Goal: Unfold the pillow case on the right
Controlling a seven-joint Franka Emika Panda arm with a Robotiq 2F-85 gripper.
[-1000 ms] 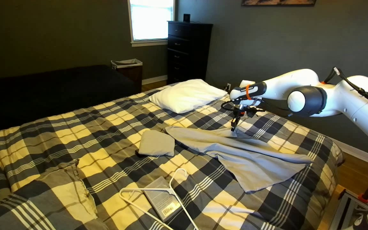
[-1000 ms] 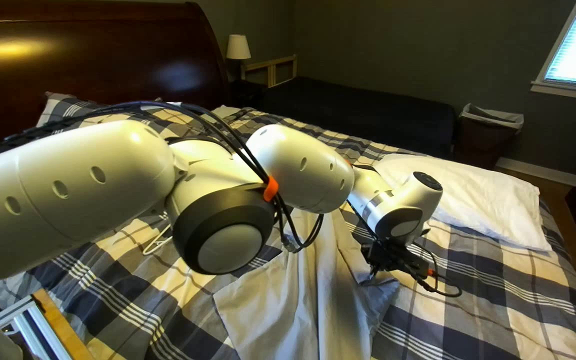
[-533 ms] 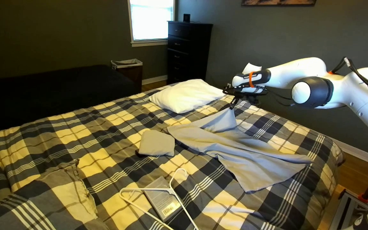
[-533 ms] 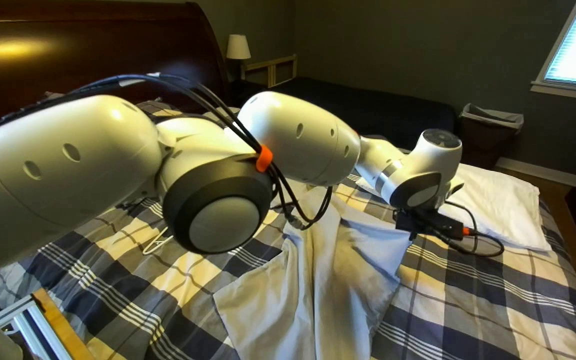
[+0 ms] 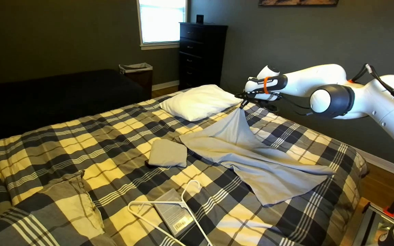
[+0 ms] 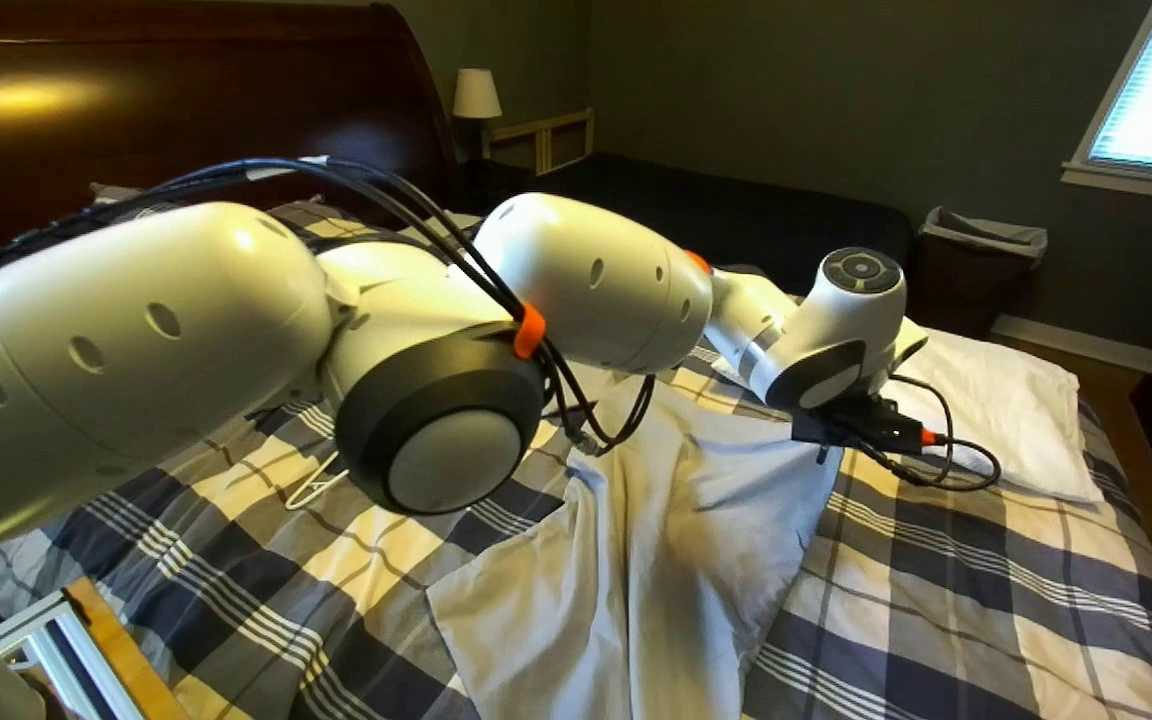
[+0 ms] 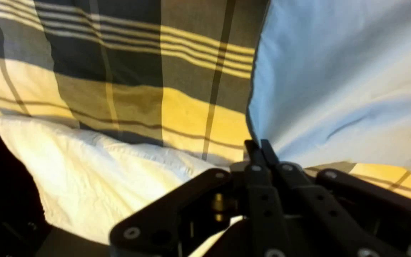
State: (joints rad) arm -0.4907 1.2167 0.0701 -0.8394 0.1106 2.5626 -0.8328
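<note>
Pillow case (image 5: 272, 176): on bed (image 5: 91, 136), rumpled, 1 pt. held up.
Gripper (image 7: 261, 143): clamped on case edge; pinch clearest in wrist vw.
Lamp (image 6: 477, 95): in an ext. vw only.

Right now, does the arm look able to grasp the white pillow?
Probably not: the white pillow lies close by, but the gripper is shut on the pillow case and would first have to let go.

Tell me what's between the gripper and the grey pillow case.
Nothing. In the wrist view, the gripper is closed directly on the pillow case, pinching it at its edge.
</note>
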